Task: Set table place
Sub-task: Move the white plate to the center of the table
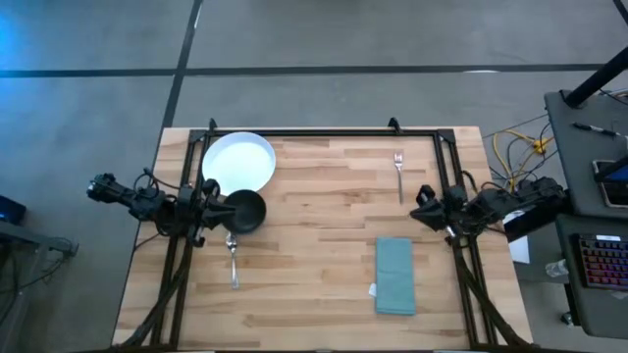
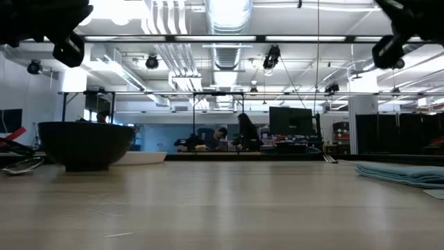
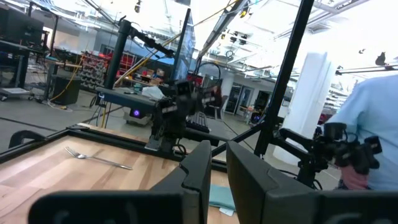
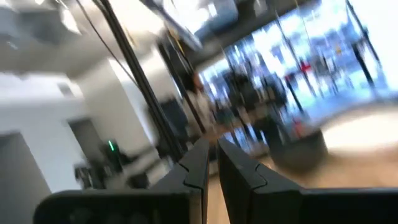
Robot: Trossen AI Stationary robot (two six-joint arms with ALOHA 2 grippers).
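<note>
On the light-wood table (image 1: 314,235), a round white plate (image 1: 238,162) lies at the far left. A black bowl (image 1: 244,211) stands just near of it, beside the plate's rim. A silver spoon (image 1: 234,263) lies near of the bowl and a fork (image 1: 399,175) at the far right. A folded teal napkin (image 1: 394,276) lies flat at the near right. My left gripper (image 1: 216,201) hovers shut above the table beside the bowl, holding nothing (image 3: 219,168). My right gripper (image 1: 422,206) hovers shut at the right side, also with nothing in it (image 4: 212,163).
A thin black frame (image 1: 324,131) runs along the table's far edge and both sides, where the arms are mounted. A desk with a keyboard (image 1: 601,260) and cables stands off the right edge. A person in a light-blue sleeve (image 3: 373,118) stands on the near side of the table.
</note>
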